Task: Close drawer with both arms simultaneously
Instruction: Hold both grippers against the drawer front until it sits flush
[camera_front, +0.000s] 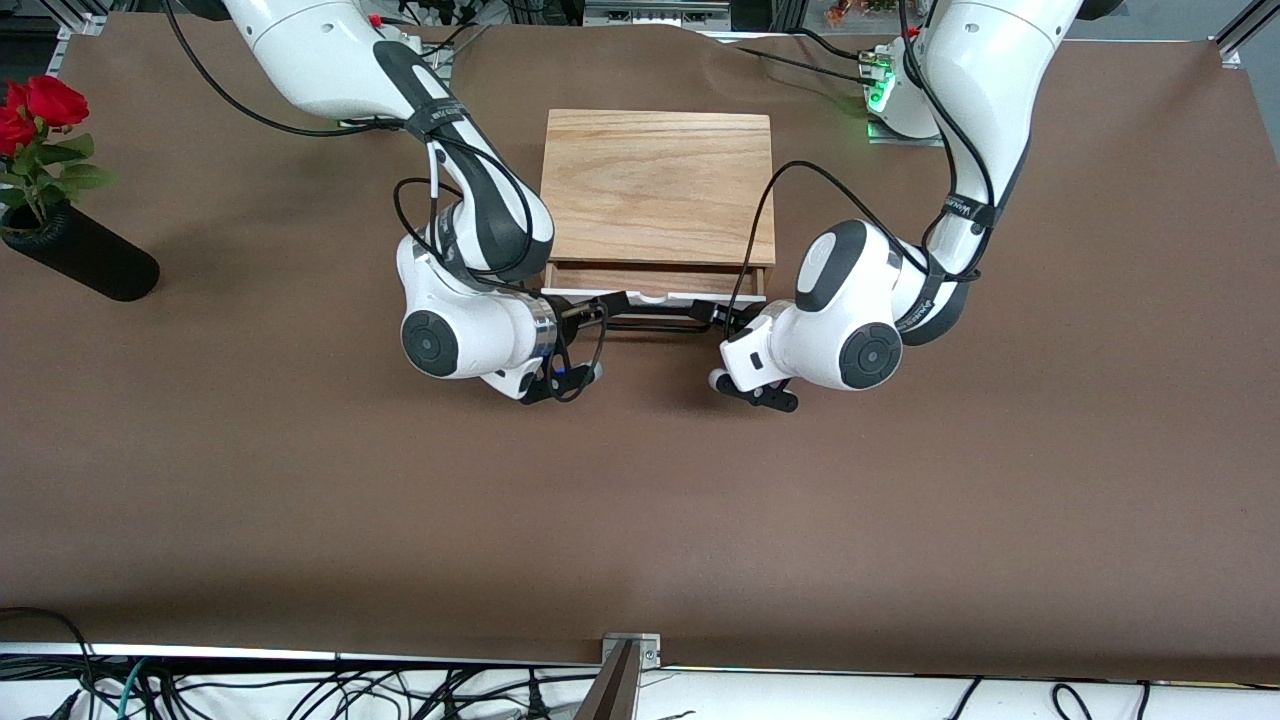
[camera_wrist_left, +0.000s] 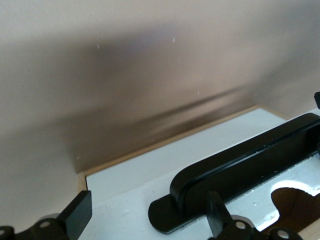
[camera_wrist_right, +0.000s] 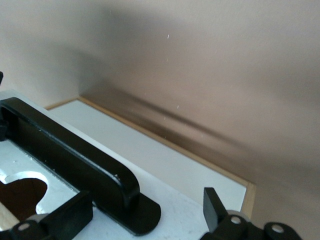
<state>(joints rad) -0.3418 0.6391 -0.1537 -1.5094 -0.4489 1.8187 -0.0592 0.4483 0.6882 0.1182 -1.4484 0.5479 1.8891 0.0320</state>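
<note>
Light-wood drawer (camera_front: 655, 279), smooth white front, glossy black handle (camera_wrist_left: 245, 172).

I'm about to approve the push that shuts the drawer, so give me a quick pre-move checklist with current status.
1. Drawer partly open, wood tray showing: ok.
2. Left claw at the handle end toward the left arm: ok.
3. Right claw at the handle end toward the right arm: ok.
4. Both claws open, fingers apart: ok.
5. Fingers pressing the white front panel: cannot tell.
6. Vase with roses far from both arms: ok.
</note>
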